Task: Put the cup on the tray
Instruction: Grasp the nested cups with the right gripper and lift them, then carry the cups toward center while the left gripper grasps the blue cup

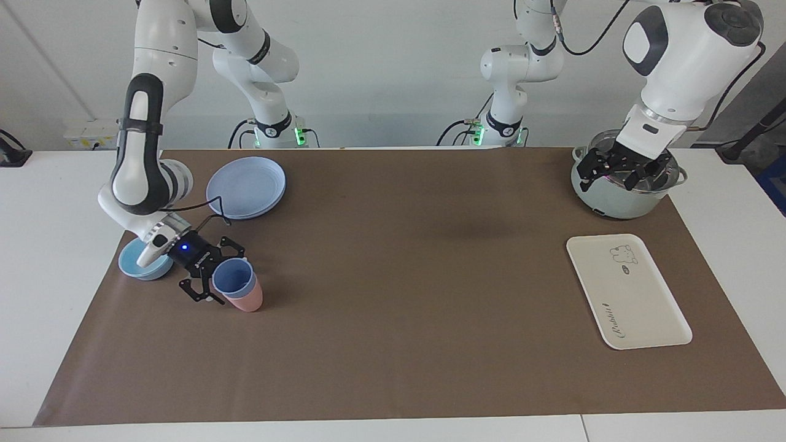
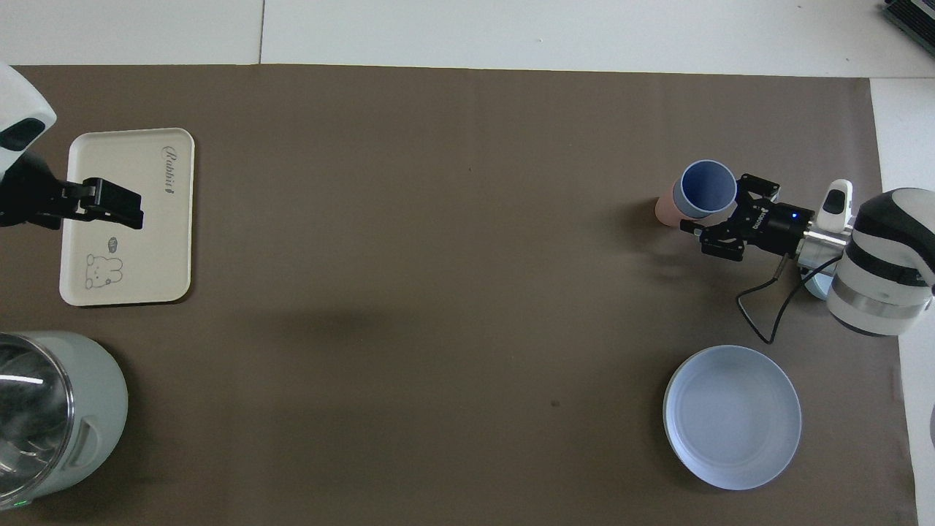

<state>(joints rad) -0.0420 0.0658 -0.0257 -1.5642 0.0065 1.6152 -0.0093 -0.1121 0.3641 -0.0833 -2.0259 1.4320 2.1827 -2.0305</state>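
Note:
The periwinkle-blue cup stands nested inside a pink tumbler toward the right arm's end of the table. My right gripper is low at the stacked tumblers and open, with one finger on each side of them; whether a finger touches them I cannot tell. The cream tray lies flat toward the left arm's end with nothing on it. My left gripper hangs open high above the table and holds nothing.
A pale green pot stands nearer to the robots than the tray. A round blue plate lies nearer to the robots than the cup. A low light-blue bowl sits under the right wrist.

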